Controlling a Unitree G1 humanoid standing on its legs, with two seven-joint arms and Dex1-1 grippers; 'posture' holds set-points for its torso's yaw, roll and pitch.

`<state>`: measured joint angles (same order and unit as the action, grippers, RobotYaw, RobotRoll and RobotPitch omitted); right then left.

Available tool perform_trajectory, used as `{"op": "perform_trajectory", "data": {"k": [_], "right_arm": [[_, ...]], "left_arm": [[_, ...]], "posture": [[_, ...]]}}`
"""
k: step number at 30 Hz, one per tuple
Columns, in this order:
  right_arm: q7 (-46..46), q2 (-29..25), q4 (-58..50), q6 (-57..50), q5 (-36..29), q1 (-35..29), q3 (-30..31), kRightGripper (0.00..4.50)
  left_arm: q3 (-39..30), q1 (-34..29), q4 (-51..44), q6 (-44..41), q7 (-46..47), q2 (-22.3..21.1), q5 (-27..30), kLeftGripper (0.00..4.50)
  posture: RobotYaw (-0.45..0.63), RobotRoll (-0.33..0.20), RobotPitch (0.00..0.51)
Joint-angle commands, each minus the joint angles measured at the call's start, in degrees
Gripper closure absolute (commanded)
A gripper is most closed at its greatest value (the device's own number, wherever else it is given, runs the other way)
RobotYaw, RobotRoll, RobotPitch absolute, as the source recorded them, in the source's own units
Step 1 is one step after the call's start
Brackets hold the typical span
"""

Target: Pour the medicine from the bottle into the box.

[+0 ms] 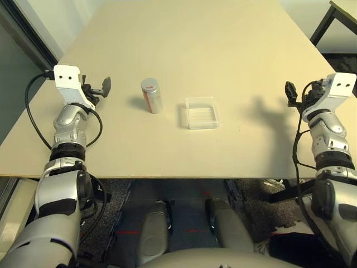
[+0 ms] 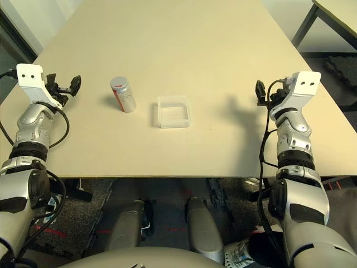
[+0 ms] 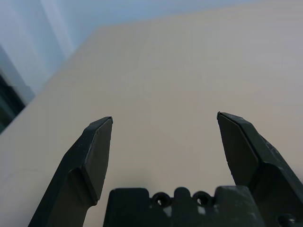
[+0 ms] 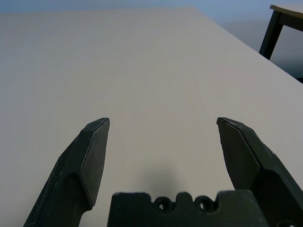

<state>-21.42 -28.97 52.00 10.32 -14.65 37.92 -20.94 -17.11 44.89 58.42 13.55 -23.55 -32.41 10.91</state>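
A small white-grey bottle (image 1: 152, 95) with a red-orange label and a round grey cap stands upright on the beige table (image 1: 184, 44), left of centre. Just right of it lies the box (image 1: 201, 113), a shallow clear plastic tray. The medicine, that same bottle, is in plain view. My left gripper (image 1: 102, 86) hovers open above the table's left side, a short way left of the bottle, with nothing between its fingers (image 3: 97, 151). Over the table's right edge my right gripper (image 1: 290, 93) is open too, well right of the box, holding nothing, its fingers (image 4: 92, 151) spread wide.
A dark table leg (image 1: 323, 22) and the corner of another table stand at the far right behind the main table. A dark panel (image 1: 17, 72) runs along the left side. The table's front edge lies close below both arms.
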Motion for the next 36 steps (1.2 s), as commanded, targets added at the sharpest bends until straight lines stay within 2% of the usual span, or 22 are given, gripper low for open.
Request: {"op": "perform_trajectory", "data": {"k": [1, 9, 15, 18, 26, 30, 36], "right_arm": [[0.1, -0.46, -1.22, 0.19, -0.71, -0.96, -0.77, 0.0], [-0.83, -1.5, -1.04, -0.52, -0.43, 0.84, -0.3, 0.0], [-3.27, -1.3, -2.36, -2.96, -0.55, 2.49, 0.95, 0.0], [-7.45, -1.16, -5.96, -8.0, -1.42, 2.24, 2.46, 0.0], [-16.57, -1.53, -22.42, -25.29, -3.26, 0.22, 8.67, 0.0], [-18.05, -0.74, -29.35, -30.98, -4.4, -1.64, 10.56, 0.0], [-19.67, -0.26, -35.19, -35.67, -4.44, -3.51, 13.56, 0.0]], "left_arm": [[-0.7, -1.17, 1.13, 0.45, 0.6, -0.7, 0.01, 0.06], [-0.67, -0.02, 2.89, 0.56, 0.78, -0.04, 0.15, 0.06], [0.26, -2.02, -0.9, -0.78, -5.91, -1.47, 0.64, 0.06], [-0.11, -4.7, -5.53, -4.63, -10.69, -2.62, 2.4, 0.06], [3.0, -15.54, -25.86, -20.71, -24.7, -5.37, 7.4, 0.06], [4.47, -17.03, -30.15, -23.26, -26.54, -4.53, 7.58, 0.06], [7.5, -13.87, -28.89, -23.23, -26.35, 0.03, 6.46, 0.06]], "posture": [[-0.06, 0.0, 0.152], [-0.07, 0.0, 0.137], [-0.05, 0.0, 0.136], [-0.05, 0.0, 0.129], [-0.05, 0.0, 0.131], [-0.05, 0.0, 0.126], [-0.09, 0.0, 0.122]]}}
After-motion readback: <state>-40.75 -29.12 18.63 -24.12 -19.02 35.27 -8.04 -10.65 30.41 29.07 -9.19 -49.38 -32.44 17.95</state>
